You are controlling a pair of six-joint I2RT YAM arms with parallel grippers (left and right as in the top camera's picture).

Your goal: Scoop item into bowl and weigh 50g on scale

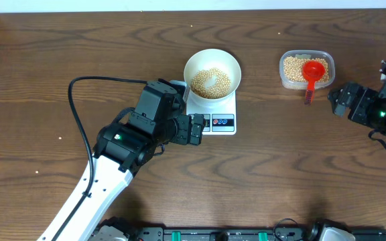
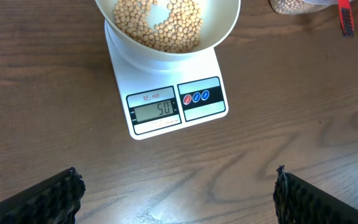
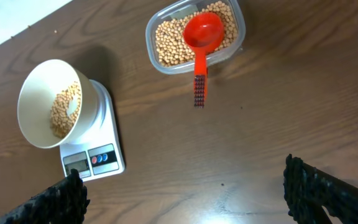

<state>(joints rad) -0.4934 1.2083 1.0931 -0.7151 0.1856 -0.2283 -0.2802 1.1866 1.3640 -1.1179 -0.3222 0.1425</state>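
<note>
Overhead: bowl (image 1: 194,61) w/ beans (image 1: 212,83) sits on scale (image 1: 224,123). Left gripper (image 1: 196,129) is just beside scale at its 7 o'clock, jaws wide, empty. Right gripper (image 1: 338,102) is at 4 o'clock of tub (image 1: 287,61), also spread, empty.

Left wrist: display reads 50, so prob. done. Risk: any low move toward 12 o'clock bumps scale, so reading jumps or bowl tips.

Right wrist: red scoop (image 3: 202,31) lies in tub, handle poking out at 6 o'clock. Nothing blocks it.
</note>
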